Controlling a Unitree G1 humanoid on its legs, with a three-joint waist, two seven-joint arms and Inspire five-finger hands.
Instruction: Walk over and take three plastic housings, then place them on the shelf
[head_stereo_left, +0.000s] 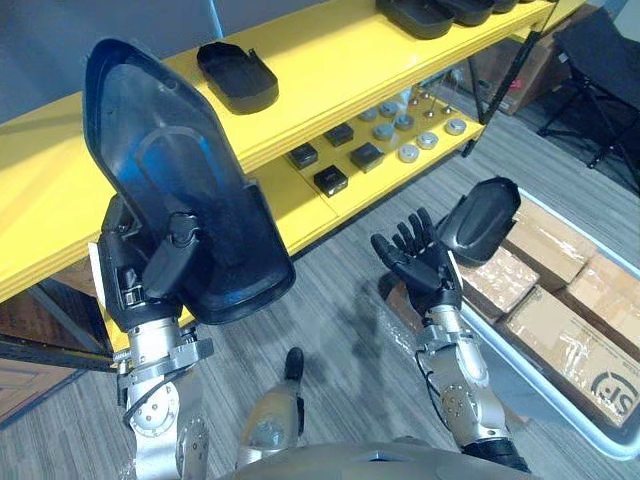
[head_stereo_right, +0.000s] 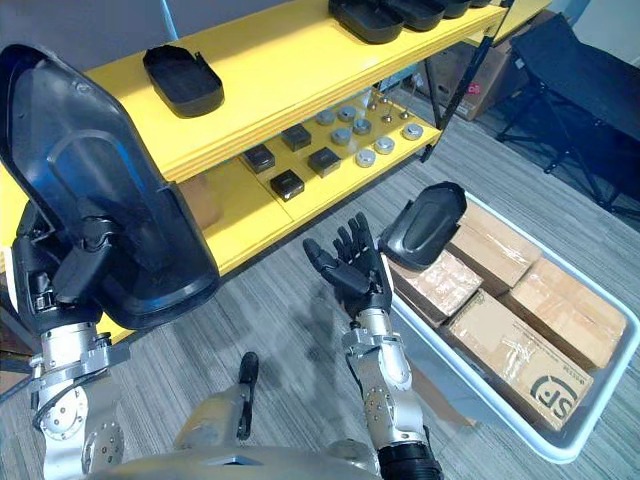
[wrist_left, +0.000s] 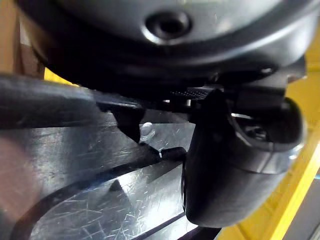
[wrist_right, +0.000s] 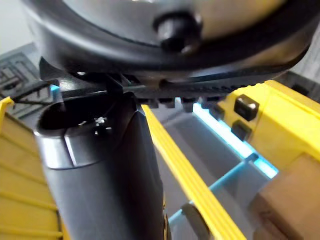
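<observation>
Carrying to the shelf, it seems: the left hand (head_stereo_left: 165, 262) grips a large housing (head_stereo_left: 170, 150), while the right hand (head_stereo_left: 415, 262), spread open and empty, leaves the second housing (head_stereo_left: 482, 218) on the boxes.

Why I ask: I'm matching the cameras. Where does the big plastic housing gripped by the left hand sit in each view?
Left eye view: plastic housing at upper left, upright in the left hand.
Right eye view: plastic housing against the left edge.
Left wrist view: plastic housing, scratched, close beyond the thumb.
Right wrist view: yellow shelf, running diagonally.
Shared landmark: that yellow shelf.
</observation>
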